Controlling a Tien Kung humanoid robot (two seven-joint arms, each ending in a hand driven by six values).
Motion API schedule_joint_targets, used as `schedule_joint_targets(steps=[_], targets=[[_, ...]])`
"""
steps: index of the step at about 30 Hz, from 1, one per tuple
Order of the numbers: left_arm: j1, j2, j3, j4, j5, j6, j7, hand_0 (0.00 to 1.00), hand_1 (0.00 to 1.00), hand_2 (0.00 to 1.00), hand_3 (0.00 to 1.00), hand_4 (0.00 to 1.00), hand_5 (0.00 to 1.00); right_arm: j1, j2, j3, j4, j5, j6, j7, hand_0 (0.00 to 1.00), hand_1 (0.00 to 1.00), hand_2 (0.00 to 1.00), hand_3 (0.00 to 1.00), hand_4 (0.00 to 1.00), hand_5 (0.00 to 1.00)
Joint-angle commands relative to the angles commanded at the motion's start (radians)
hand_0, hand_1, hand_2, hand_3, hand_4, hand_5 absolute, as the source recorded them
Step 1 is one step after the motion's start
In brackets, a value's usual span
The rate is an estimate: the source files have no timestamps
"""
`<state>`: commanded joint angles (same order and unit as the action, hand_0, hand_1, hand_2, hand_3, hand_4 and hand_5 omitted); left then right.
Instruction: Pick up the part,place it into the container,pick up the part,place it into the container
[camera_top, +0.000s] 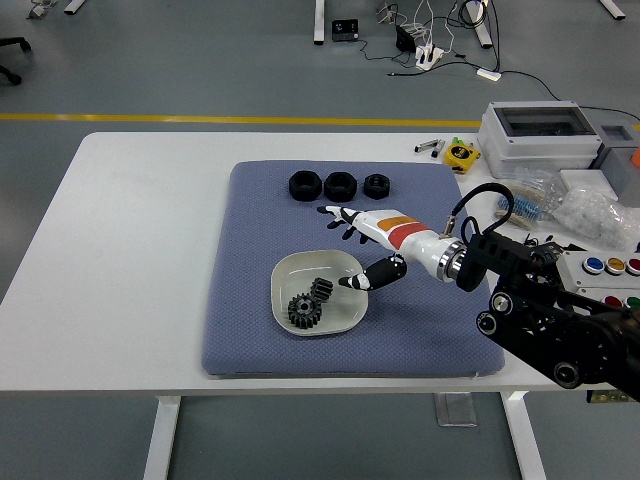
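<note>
- Bright, even indoor light that seems to come from overhead fills the whole view; no corner is dim.
- The white table (140, 250) looks clean and pale, without harsh glare.
- Shadows are soft and short: a faint one lies under the right hand (365, 245) on the blue mat (250, 330), and a darker one under the table's near edge.
- The white bowl (345, 310) shows a mild sheen on its rim.
- Focus is sharp across the table; the dark arm (560, 330) at lower right shows little surface detail.
- Straight edges bend slightly near the frame borders.
</note>
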<state>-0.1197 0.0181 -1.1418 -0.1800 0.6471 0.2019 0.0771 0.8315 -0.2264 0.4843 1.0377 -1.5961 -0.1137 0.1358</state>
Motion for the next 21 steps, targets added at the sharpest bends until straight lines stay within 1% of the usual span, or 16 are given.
schedule_joint_targets(steps=[3,4,9,10,14,15,16,21], targets=[[0.001,-0.001,0.000,0.000,-0.001,0.001,-0.001,0.709,0.621,0.643,0.567,0.619,0.704,-0.021,-0.011,0.034,0.007,0.030,-0.007,-0.001,0.560,0.659,0.792,0.988,0.834,0.197],[0.001,-0.001,0.001,0.000,-0.002,0.002,-0.001,0.709,0.623,0.643,0.566,0.619,0.704,-0.032,-0.016,0.050,0.011,0.046,-0.010,-0.002,0.560,0.658,0.792,0.980,0.861,0.235],[0.002,-0.002,0.004,0.000,-0.007,0.003,-0.003,0.709,0.623,0.643,0.566,0.619,0.704,-0.094,-0.037,0.131,0.041,0.142,-0.032,-0.008,0.560,0.658,0.792,0.980,0.861,0.235],[0.002,-0.003,0.004,0.000,-0.008,0.003,-0.003,0.709,0.626,0.645,0.566,0.619,0.704,-0.107,-0.039,0.147,0.047,0.161,-0.038,-0.010,0.565,0.655,0.791,0.959,0.862,0.242],[0.003,-0.004,0.004,0.000,-0.009,0.003,-0.004,0.709,0.626,0.645,0.566,0.619,0.704,-0.169,-0.053,0.215,0.075,0.274,-0.062,-0.024,0.565,0.655,0.791,0.959,0.862,0.242],[0.004,-0.004,0.005,0.000,-0.009,0.003,-0.003,0.709,0.626,0.645,0.566,0.619,0.704,-0.189,-0.059,0.234,0.085,0.319,-0.070,-0.029,0.565,0.655,0.791,0.959,0.862,0.242],[0.004,-0.004,0.004,0.000,-0.008,0.003,-0.003,0.709,0.626,0.644,0.567,0.619,0.704,-0.201,-0.061,0.244,0.091,0.359,-0.075,-0.032,0.584,0.662,0.789,0.935,0.858,0.255],[0.006,-0.005,0.003,0.000,-0.005,0.003,-0.003,0.709,0.626,0.644,0.567,0.619,0.704,-0.263,-0.068,0.317,0.131,0.569,-0.111,-0.034,0.584,0.662,0.789,0.935,0.858,0.255]])
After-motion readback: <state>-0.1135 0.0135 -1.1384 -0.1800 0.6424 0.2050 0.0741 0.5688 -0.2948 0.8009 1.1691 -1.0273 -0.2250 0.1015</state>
